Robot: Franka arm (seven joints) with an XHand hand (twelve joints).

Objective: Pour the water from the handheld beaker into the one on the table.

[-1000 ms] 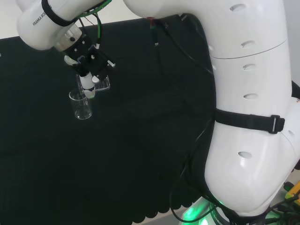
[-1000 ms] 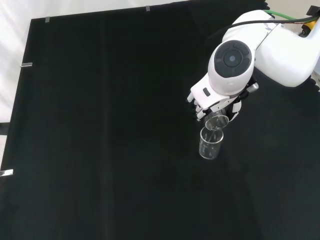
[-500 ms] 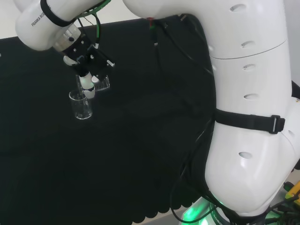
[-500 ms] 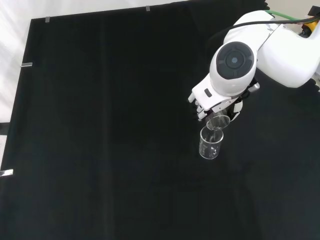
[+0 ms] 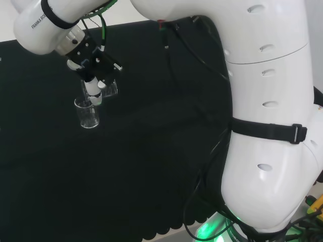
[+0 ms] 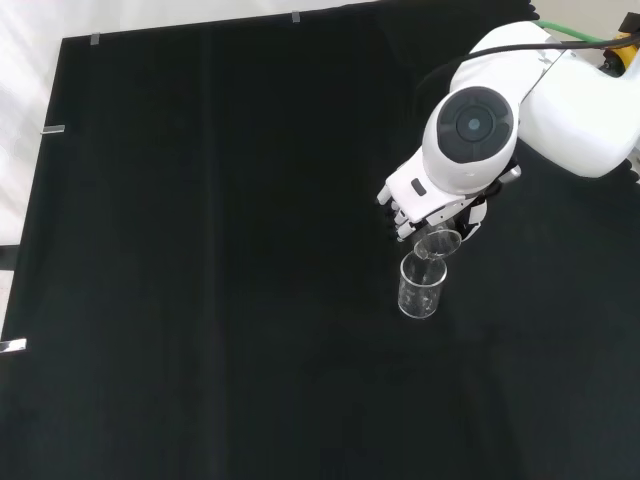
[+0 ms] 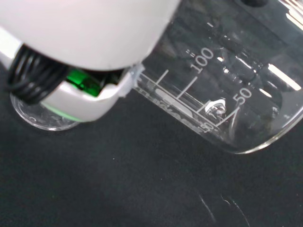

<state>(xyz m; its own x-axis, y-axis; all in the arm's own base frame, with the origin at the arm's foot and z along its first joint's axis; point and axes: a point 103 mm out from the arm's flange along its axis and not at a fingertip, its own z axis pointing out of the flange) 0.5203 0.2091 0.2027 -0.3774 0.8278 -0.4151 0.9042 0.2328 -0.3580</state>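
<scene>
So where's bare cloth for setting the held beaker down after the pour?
In the front view, the black cloth lies bare left of and below the standing beaker. It is crowded just above it, where the hand tips the handheld beaker over its rim.

The light on me is even and fairly bright; my white arm (image 5: 267, 101) shines with soft highlights and no hard glare in the head view. The black cloth (image 6: 220, 250) swallows nearly all light, so shadows are hardly to be told on it, in the front view too. A green glow (image 5: 209, 229) spills at my base. The clear beakers (image 6: 420, 285) show as thin bright rims and faint reflections. In the wrist view my hand (image 7: 85, 33) is a blurred, pale mass up close, while the beaker wall (image 7: 222, 90) carries sharp white streaks of glare.
</scene>
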